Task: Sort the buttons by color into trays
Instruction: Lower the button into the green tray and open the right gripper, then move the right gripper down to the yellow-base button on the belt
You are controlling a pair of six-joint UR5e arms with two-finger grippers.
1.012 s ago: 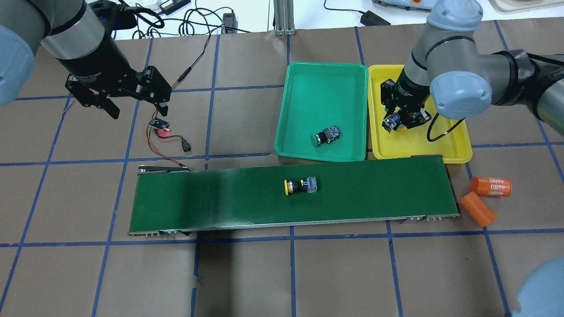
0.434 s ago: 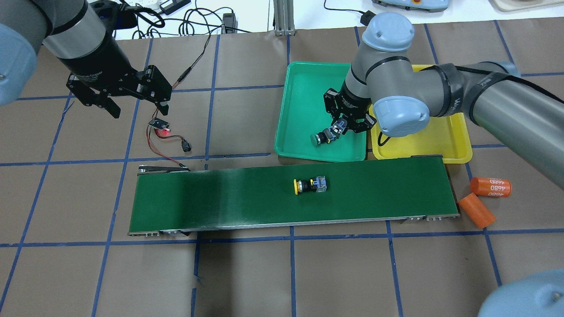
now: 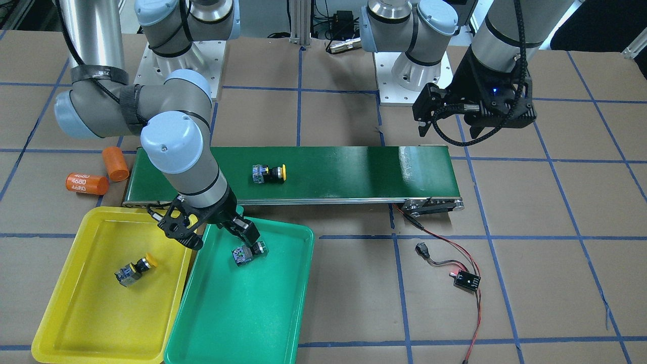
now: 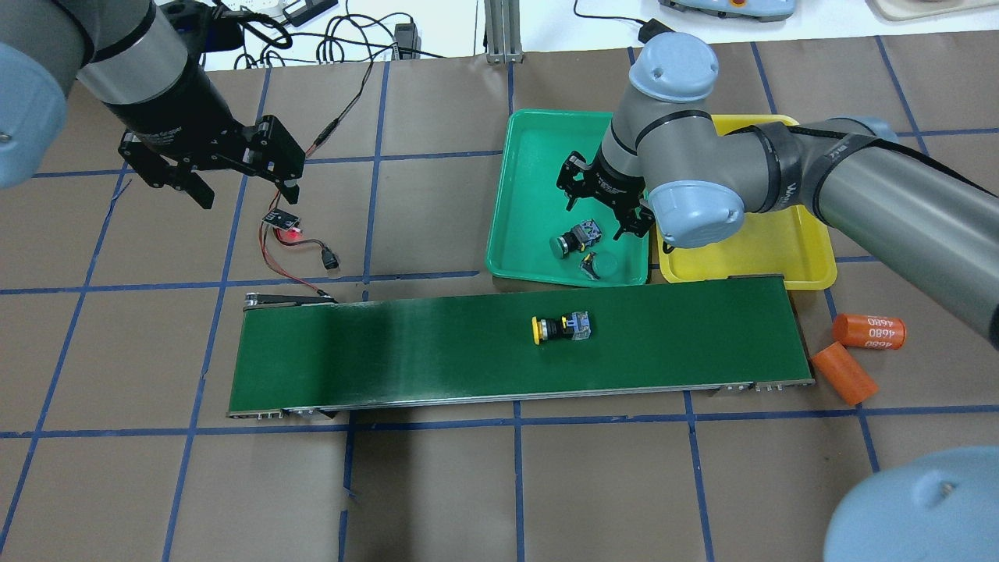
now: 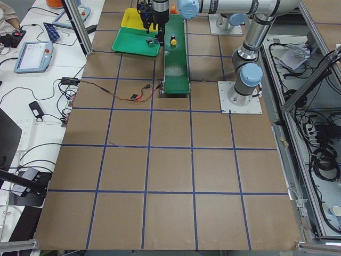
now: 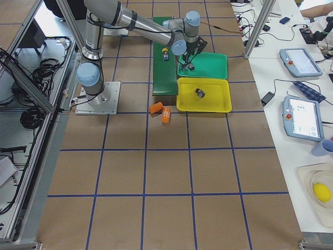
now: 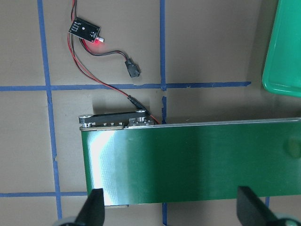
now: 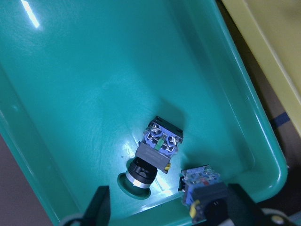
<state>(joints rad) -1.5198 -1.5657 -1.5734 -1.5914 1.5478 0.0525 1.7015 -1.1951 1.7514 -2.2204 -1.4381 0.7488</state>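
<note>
My right gripper is open and empty just above the green tray. Two green buttons lie in that tray below it: one on its side, the other by the near rim. The right wrist view shows both, one between the fingers and one next to the right finger. A yellow button lies on the dark green belt. Another yellow button lies in the yellow tray. My left gripper is open and empty, above the belt's left end.
Two orange cylinders marked 4680 lie off the belt's right end. A small sensor board with a red light and red wires lies near the belt's left end. The yellow tray stands right beside the green one.
My right gripper moved from over the yellow tray to the green tray and opened; a second green button now lies there. The yellow button on the belt moved right. The left arm stayed still.
</note>
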